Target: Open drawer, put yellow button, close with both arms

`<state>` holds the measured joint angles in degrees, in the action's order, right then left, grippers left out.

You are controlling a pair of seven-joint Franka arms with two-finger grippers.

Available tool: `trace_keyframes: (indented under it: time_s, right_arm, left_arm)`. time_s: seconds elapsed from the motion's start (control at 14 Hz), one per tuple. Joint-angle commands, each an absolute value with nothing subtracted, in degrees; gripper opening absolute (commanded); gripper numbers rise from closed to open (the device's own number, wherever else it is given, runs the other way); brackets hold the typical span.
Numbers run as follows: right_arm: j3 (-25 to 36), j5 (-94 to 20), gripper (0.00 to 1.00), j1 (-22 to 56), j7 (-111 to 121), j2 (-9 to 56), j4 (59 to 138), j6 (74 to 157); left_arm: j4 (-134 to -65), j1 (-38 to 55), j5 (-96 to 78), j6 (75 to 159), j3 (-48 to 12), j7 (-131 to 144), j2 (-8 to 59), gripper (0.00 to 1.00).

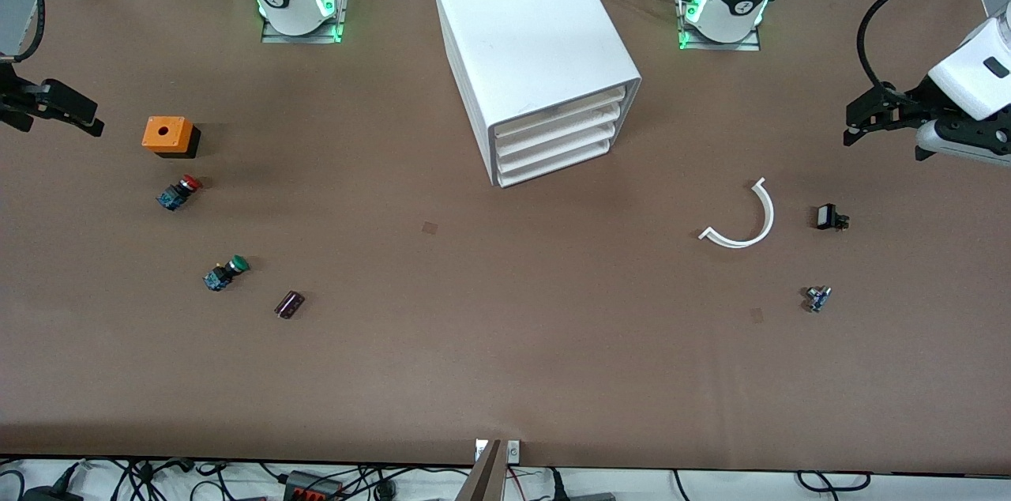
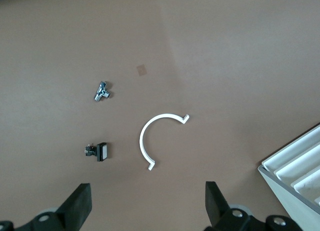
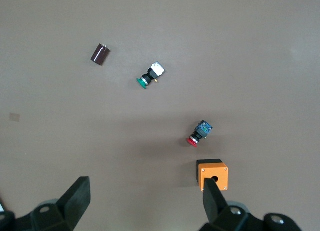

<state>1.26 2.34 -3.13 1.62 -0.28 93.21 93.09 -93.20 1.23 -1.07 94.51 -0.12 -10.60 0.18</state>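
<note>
Both arms are parked wide so the middle is free. The left gripper hangs over its end of the table, the right gripper over the other, both with fingers spread and empty. All four drawers in the cabinet sit shut. I can't spot a yellow button in any view. The right wrist view shows the red button, green button and an orange box; the left wrist view shows a white curved clip.

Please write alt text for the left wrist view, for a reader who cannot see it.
The open left gripper hangs over bare brown table, holding nothing. Below it lie a white curved strip, a small black-and-white part and a small metal part; a corner of the white cabinet shows at the edge.
</note>
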Motion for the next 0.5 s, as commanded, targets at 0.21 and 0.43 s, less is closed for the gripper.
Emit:
trace_keyframes:
  time_s: [0.21,0.43]
  right_arm:
    - [1.1,2.8,1.0,-3.8,2.7,-0.8,93.4,93.0]
    - [1.1,2.7,1.0,-3.8,2.8,-0.8,93.4,92.9]
  left_arm:
    - [-92.6,1.7,0.4,92.6,-0.3,-11.5,-0.4,1.0]
    - [-92.4,2.2,0.5,92.7,-0.3,-11.5,-0.4,1.0]
